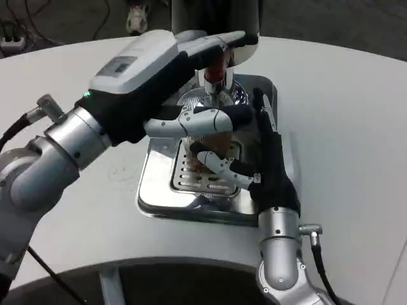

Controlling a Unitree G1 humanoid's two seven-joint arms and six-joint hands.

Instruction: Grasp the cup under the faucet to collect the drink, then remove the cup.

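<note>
The right hand (245, 162) holds its fingers open beside the cup (206, 143), which stands on the drip tray (191, 197) under the faucet (216, 70). The left hand (184, 63) reaches over the faucet; its grip cannot be told. The tray sits on the white bench (343, 127).

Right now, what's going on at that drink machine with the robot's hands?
The robot is working at a drink dispenser that stands on a shiny metal drip tray on the white table. Its right hand reaches in beside a brownish cup sitting on the tray's grate under the spout, with fingers still spread. The left hand is raised at the dispenser's tap, apparently working it. The cup has not been taken away yet.
</note>
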